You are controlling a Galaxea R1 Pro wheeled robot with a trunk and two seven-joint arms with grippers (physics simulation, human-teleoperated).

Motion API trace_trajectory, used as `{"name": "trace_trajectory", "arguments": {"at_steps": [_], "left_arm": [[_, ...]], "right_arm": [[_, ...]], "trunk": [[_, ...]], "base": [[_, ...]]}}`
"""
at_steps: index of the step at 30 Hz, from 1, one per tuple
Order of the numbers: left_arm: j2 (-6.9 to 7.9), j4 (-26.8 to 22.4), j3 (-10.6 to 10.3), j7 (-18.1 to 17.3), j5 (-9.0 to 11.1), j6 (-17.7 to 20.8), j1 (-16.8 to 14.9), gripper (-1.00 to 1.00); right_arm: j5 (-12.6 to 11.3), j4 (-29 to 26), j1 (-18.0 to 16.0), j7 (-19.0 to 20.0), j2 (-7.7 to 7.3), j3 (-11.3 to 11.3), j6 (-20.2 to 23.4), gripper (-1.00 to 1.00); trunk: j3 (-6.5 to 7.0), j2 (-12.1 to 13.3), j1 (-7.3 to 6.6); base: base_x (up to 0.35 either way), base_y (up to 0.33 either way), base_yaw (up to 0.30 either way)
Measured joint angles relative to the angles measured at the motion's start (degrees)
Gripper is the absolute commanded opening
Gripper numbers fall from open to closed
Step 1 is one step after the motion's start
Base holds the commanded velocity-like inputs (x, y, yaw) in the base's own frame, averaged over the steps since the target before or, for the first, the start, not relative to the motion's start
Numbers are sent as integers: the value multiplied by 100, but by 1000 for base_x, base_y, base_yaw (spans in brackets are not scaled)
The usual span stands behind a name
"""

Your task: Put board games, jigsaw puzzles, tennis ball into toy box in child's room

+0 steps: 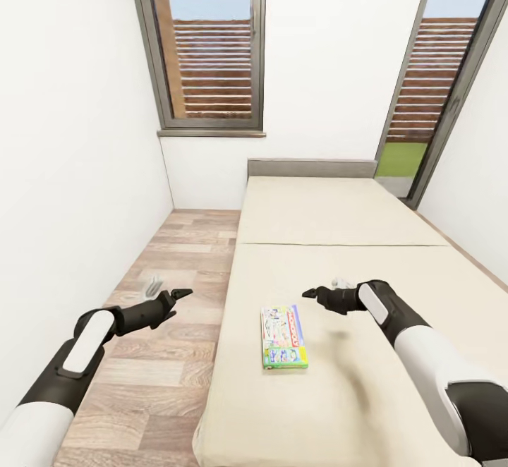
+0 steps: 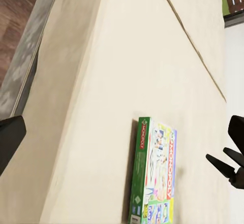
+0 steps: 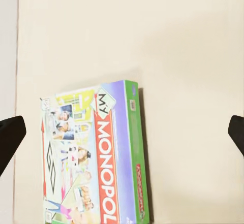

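One board game (image 1: 283, 336), a flat "My Monopoly" box with green sides and red lettering, lies flat near the left edge of the beige bed (image 1: 339, 255). My right gripper (image 1: 308, 293) hovers over the bed just beyond and right of the box, fingers (image 3: 10, 137) spread wide; it is open and empty, with the board game (image 3: 96, 158) straight below it. My left gripper (image 1: 185, 293) hangs over the floor beside the bed's left edge, open and empty, looking across the bed at the board game (image 2: 155, 173). The toy box and table are out of view.
A strip of wood plank floor (image 1: 176, 262) runs between the white left wall and the bed. A small pale part of my left wrist shows against that floor. A grey headboard (image 1: 310, 167), a window and a glass door stand at the far end.
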Motion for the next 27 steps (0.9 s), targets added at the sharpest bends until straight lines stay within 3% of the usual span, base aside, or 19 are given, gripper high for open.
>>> {"name": "trace_trajectory", "arguments": {"at_steps": [8, 27], "left_arm": [[-23, 439, -5, -2, -22, -14, -156, 100], [-73, 699, -15, 0, -35, -242, -253, 100]], "right_arm": [[5, 298, -26, -275, 269, 3, -147, 100], [-2, 468, 9, -523, 372, -30, -169, 100]], "trunk": [[0, 0, 0], [0, 0, 0]], "base": [[4, 0, 0], [0, 0, 0]]}}
